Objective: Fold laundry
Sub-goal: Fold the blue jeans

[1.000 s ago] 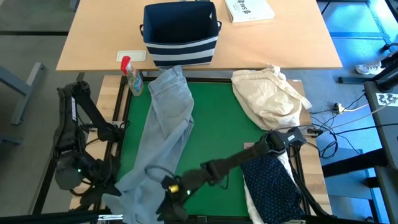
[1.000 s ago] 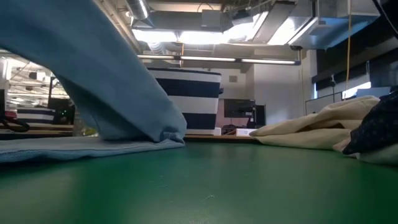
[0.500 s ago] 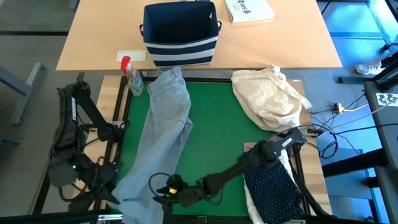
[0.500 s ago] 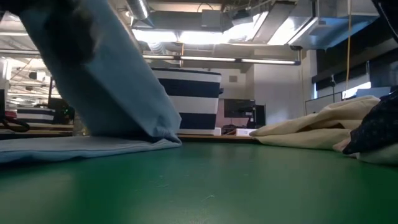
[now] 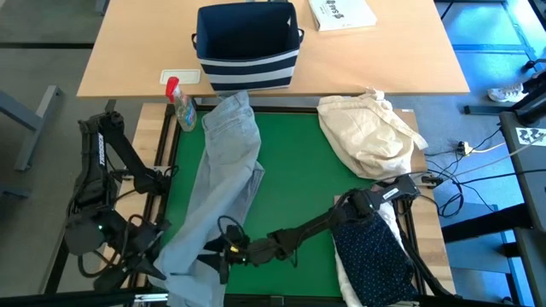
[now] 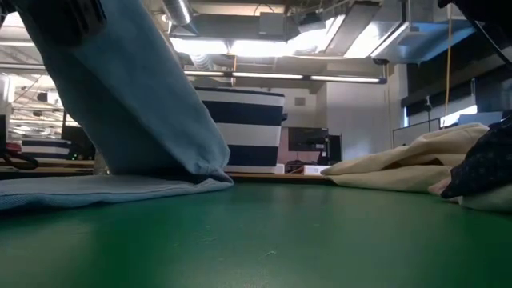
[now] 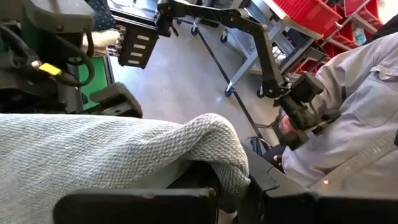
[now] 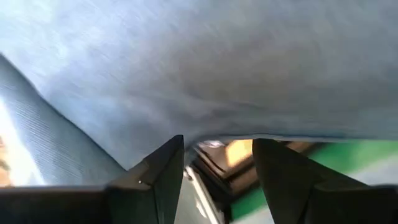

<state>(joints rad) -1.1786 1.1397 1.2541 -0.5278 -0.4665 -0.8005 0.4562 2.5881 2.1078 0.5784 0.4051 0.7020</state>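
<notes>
Right tool (image 5: 223,253) now against lengthwise jeans (image 5: 223,175)

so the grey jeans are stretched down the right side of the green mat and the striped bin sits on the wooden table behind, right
Not quite. The high view shows the grey jeans stretched down the left side of the green mat, not the right. The right side holds a cream cloth bundle and a dotted navy shirt. The striped bin does sit on the wooden table behind.

Soft matt denim jeans (image 5: 223,170)
</notes>
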